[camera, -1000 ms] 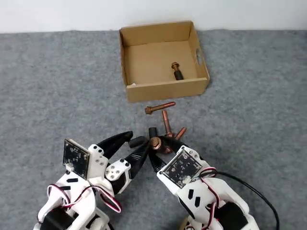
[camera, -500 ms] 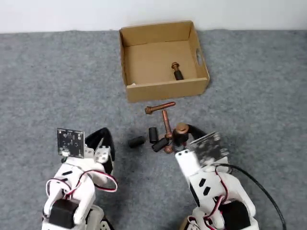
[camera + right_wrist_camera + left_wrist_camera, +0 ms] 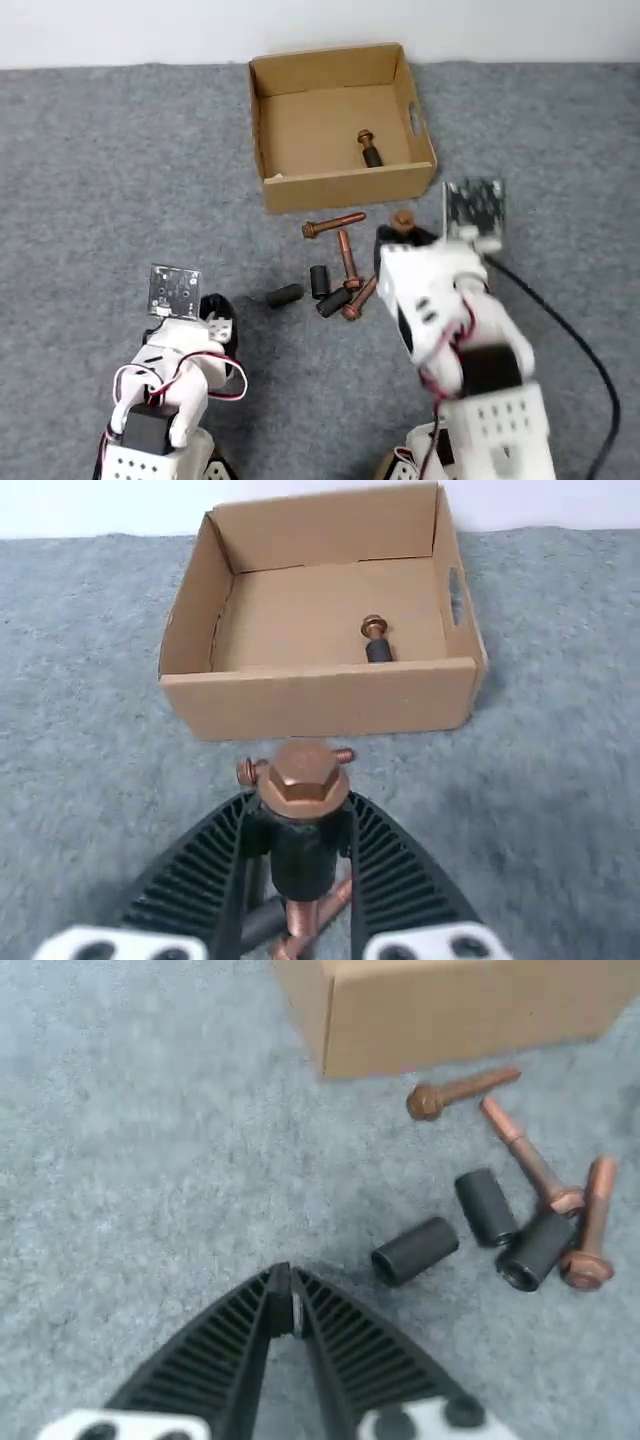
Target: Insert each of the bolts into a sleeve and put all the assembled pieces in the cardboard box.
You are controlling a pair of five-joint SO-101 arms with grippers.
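Copper bolt (image 3: 303, 778), seated in a black sleeve (image 3: 300, 865), stands pinched in the right tool (image 3: 300, 820), near the cardboard box (image 3: 320, 702).

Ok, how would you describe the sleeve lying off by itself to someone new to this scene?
Start at the cardboard box; on the carpet before its near wall lies a cluster of copper bolts and black sleeves. The sleeve is on the cluster's side toward the left arm. Unlike the other two sleeves, packed among the bolts, it lies apart, touching nothing.
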